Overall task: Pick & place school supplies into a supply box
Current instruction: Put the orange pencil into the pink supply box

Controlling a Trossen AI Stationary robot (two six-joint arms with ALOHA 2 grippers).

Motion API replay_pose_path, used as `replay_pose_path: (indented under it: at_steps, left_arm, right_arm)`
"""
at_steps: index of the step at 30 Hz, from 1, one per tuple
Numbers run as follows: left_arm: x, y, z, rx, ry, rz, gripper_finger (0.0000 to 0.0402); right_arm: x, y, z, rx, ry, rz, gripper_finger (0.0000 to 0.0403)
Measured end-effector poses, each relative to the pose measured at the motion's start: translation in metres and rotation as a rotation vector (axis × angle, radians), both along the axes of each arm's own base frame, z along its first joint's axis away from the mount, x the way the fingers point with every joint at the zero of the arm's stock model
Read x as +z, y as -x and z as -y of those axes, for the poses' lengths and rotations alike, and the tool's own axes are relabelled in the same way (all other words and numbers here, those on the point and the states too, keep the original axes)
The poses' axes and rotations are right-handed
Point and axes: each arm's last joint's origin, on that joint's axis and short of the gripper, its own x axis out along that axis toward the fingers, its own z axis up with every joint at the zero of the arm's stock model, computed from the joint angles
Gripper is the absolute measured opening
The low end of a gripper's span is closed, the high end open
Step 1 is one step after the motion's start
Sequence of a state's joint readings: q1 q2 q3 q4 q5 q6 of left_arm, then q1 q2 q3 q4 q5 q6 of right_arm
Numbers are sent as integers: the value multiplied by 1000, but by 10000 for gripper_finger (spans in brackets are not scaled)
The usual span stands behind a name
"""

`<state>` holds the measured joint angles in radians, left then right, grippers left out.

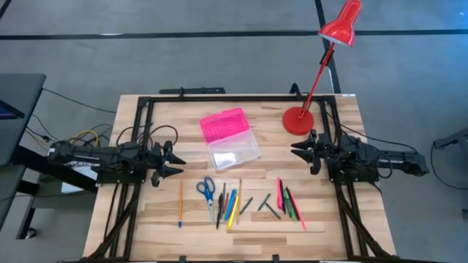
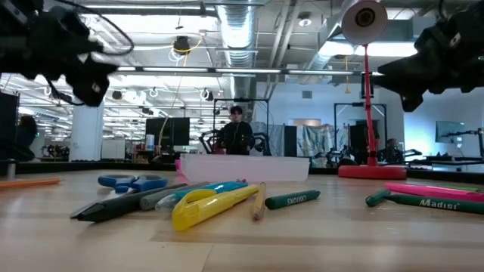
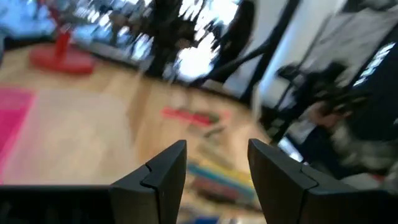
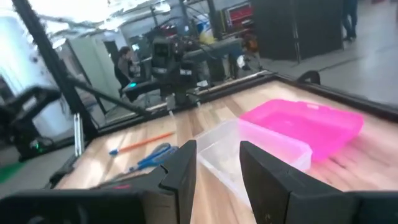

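High view shows my left gripper hanging over the table's left side and my right gripper over its right side, both pointing inward with fingers parted and nothing between them. Between the two, toward the far half of the table, lies the supply box, open, its pink lid folded back beside the clear base, which looks bare inside. Nearer the front edge the school supplies lie in a loose row: an orange pencil alone at the left, then blue-handled scissors, then a bunch of blue, yellow and dark pens, with green and pink markers farther right. None touches the box. A red lamp stands at the far right, just beside my right gripper. Low view shows a person in the room beyond.
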<state>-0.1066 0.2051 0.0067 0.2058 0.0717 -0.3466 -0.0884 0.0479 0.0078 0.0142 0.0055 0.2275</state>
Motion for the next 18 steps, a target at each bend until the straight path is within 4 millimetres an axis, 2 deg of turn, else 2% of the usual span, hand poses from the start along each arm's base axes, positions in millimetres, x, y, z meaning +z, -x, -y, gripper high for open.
replay_pose_path:
  at_steps: [5,10,18]
  left_arm:
    - [27,-3,8,-94,-151,307,167]
    - [53,-4,8,-50,-295,397,167]
    - [102,0,3,136,-398,443,167]
  right_arm:
    - [14,0,-2,18,46,138,118]
    - [30,4,-5,41,98,306,118]
    - [67,14,-9,59,228,416,118]
